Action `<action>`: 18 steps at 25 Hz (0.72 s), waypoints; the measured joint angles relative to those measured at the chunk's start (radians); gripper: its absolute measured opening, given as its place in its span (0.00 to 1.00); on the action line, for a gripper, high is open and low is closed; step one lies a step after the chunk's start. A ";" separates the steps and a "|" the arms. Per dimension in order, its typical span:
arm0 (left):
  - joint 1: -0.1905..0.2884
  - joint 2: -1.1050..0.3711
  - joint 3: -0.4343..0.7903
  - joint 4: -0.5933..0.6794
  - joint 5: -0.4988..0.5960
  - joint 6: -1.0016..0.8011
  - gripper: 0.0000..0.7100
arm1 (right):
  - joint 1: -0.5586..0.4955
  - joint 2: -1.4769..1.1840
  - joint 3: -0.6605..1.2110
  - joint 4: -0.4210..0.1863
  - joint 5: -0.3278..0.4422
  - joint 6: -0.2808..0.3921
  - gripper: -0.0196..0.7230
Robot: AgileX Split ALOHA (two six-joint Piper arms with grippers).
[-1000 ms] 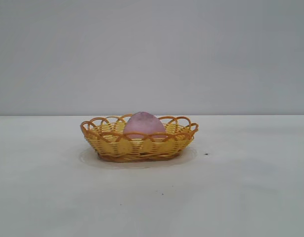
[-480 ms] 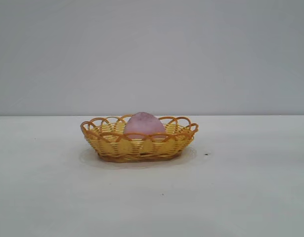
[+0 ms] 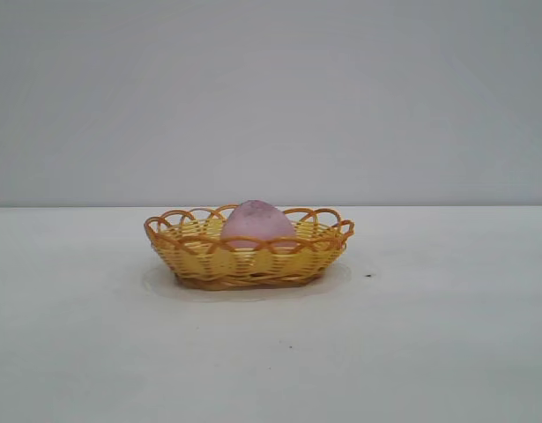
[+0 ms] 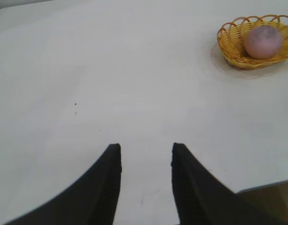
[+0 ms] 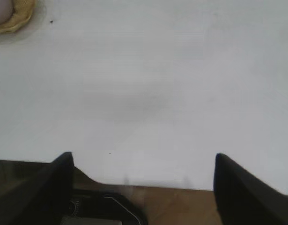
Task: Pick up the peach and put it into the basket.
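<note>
The peach (image 3: 256,221) sits in the basket (image 3: 200,258) on the table (image 3: 447,335). Only the wrist views show the grippers: the left gripper (image 4: 146,157) partly spread and empty, the right gripper (image 5: 144,161) wide apart, its view cropping the basket.

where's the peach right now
The peach sits inside the basket, near the middle of the table in the exterior view, its top poking above the looped rim. Neither end effector is near it.

No readable txt, labels or nos. anywhere in these views.
</note>
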 joint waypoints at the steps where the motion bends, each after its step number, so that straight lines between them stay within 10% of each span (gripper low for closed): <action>1: 0.000 0.000 0.000 0.000 0.000 0.000 0.38 | 0.000 -0.019 0.000 -0.008 -0.009 0.004 0.74; 18: 0.000 0.000 0.000 0.000 0.000 0.000 0.38 | 0.048 -0.068 0.039 -0.086 -0.094 0.028 0.74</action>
